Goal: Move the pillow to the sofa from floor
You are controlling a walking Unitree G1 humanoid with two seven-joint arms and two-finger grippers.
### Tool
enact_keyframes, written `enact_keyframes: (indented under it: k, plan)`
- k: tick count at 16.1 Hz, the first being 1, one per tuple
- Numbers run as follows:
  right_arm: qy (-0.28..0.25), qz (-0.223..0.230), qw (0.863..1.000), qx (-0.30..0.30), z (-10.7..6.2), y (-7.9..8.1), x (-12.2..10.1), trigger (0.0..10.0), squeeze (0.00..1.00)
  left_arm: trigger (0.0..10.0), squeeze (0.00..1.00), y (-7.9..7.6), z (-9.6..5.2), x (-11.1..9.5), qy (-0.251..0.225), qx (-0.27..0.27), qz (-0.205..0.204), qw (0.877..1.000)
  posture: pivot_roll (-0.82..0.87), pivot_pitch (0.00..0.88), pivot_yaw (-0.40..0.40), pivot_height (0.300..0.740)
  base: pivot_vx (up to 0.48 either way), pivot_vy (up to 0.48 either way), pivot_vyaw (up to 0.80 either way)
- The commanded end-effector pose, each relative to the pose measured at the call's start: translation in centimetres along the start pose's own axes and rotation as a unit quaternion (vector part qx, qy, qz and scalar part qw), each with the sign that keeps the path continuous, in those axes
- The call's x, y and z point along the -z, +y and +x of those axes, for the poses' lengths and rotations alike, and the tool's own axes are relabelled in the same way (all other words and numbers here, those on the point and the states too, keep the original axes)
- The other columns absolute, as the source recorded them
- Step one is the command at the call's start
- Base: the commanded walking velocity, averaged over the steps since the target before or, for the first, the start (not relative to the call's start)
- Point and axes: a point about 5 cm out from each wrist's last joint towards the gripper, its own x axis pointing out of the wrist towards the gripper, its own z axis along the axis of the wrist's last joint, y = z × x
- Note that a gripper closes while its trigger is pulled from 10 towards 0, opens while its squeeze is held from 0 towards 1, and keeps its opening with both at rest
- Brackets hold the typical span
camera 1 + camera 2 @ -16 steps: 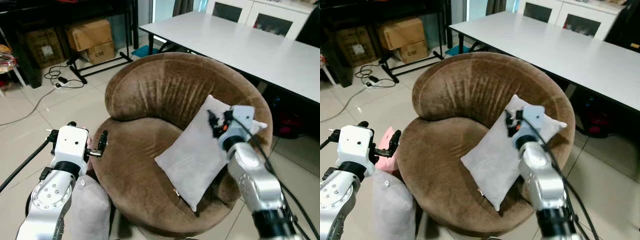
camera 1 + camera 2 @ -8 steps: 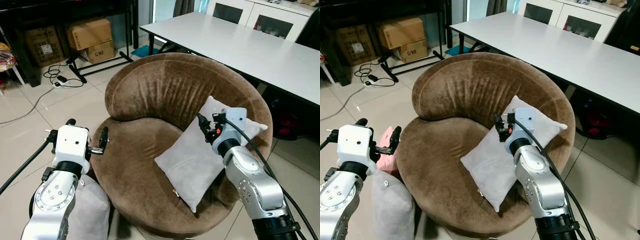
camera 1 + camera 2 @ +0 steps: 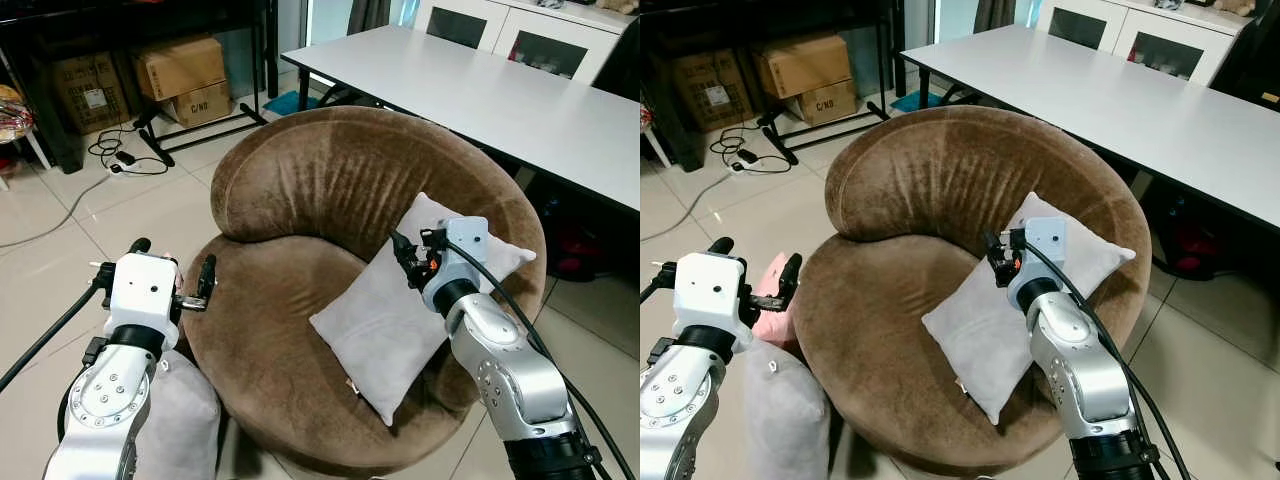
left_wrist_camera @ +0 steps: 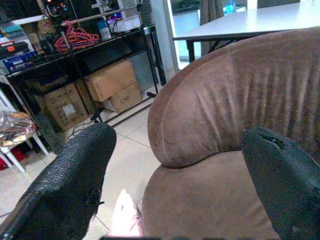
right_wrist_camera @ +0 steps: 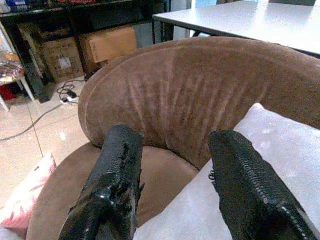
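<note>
The grey pillow [image 3: 400,315] lies on the round brown sofa [image 3: 320,190], leaning on its back, with the right claw [image 3: 403,258] open just above it and the left claw [image 3: 172,270] open beside the sofa's edge.

Pale tiled floor [image 3: 150,205]; white table [image 3: 480,90]; cardboard boxes [image 3: 180,75] under dark rack; floor cables [image 3: 115,155].

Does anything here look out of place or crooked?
The light grey square pillow lies tilted on the round brown velvet sofa, one corner resting near its front edge. A pink cushion lies on the floor beside it.
</note>
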Motion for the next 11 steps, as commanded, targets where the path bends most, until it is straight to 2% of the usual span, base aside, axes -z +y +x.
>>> enact_keyframes:
  k: [1, 10, 11]
  plan:
    - [-0.002, -0.002, 1.0, 0.003, -0.23, -0.17, -0.24, 10.0, 0.0, 10.0, 0.0, -0.38, 0.05, 0.1, 0.001, 0.005, 0.001, 1.0, -0.01, 0.0, -0.066, 0.74, -0.262, 0.0, 0.0]
    - [0.002, -0.007, 1.0, 0.002, -0.06, -0.07, -0.36, 10.0, 0.0, 10.0, 0.0, -0.27, 0.15, 0.26, 0.003, 0.002, 0.003, 1.0, -0.01, 0.0, -0.066, 0.74, -0.285, 0.0, 0.0]
    - [0.002, -0.005, 1.0, 0.004, -0.07, -0.1, -0.36, 10.0, 0.0, 10.0, 0.0, -0.21, 0.16, 0.36, 0.004, 0.002, 0.004, 1.0, -0.01, 0.0, -0.064, 0.74, 0.0, 0.0, 0.0]
